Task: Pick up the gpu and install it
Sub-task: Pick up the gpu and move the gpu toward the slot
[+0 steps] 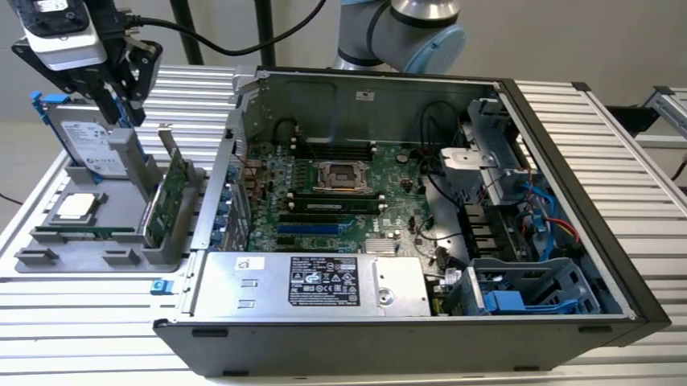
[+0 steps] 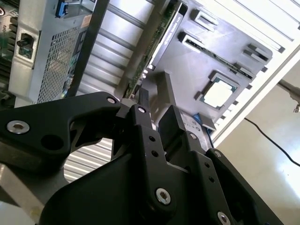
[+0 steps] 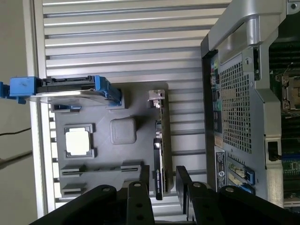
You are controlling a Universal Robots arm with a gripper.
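Green card, edge-on: the gpu [image 3: 158, 150] stands upright in its slot of the grey tray [image 3: 108, 154], on the tray side nearest the case [image 3: 239, 108], not yet gripped. The hand [image 3: 161, 182] hangs above it, fingers [image 3: 139, 192] spread, touching nothing. We reckon the risk is misalignment: a finger landing on the card's top edge or bracket would tilt it, and the case wall sits close.

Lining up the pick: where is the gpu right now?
In the exterior view the gpu stands on edge in the gray holder tray at the exterior view's left, between the upright hard drive and the open computer case.
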